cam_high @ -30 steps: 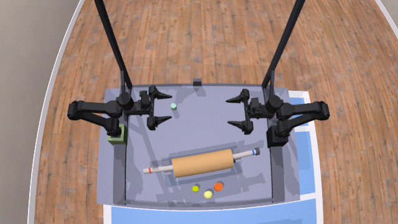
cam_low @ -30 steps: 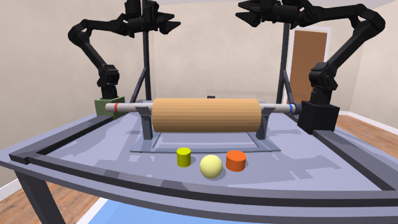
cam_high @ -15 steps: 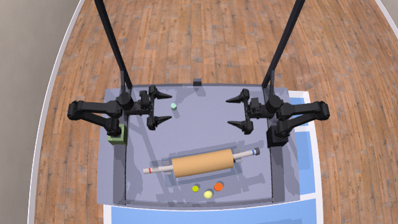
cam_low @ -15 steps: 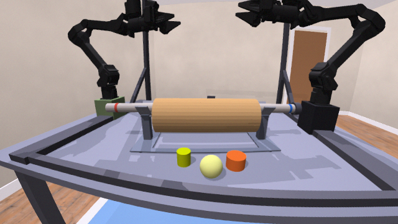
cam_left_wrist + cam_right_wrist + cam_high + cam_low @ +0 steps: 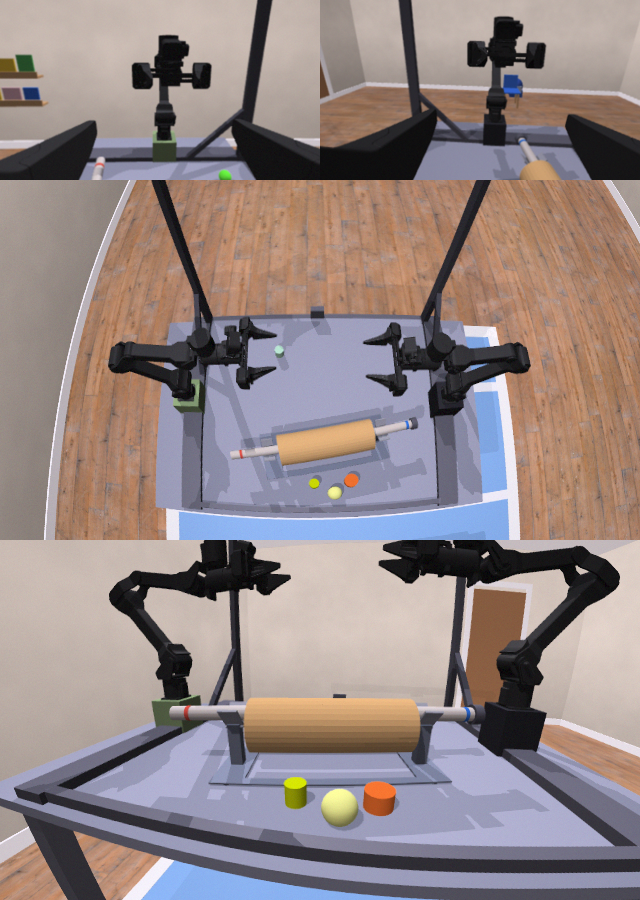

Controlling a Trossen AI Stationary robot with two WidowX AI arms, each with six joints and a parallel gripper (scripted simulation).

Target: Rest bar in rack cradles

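Note:
The white bar [image 5: 252, 452], with a red band at one end and a blue band at the other, lies across the grey rack [image 5: 330, 772]. Both ends sit in the rack's upright cradles. The tan paper roll [image 5: 326, 441] is on the bar between the cradles, as the exterior view also shows [image 5: 331, 724]. The rack's base lies flat on the table. My left gripper [image 5: 367, 360] is open and empty, high above the back of the table on the black-base side. My right gripper [image 5: 271, 352] is open and empty, high on the green-base side. Each gripper faces the other across the table.
A yellow-green cylinder [image 5: 295, 792], a pale yellow ball [image 5: 339, 807] and an orange cylinder [image 5: 379, 798] sit in front of the rack. A mint cylinder [image 5: 279, 350] stands at the back under my right gripper. A green ball [image 5: 225, 174] lies near the green base. A raised rim edges the table.

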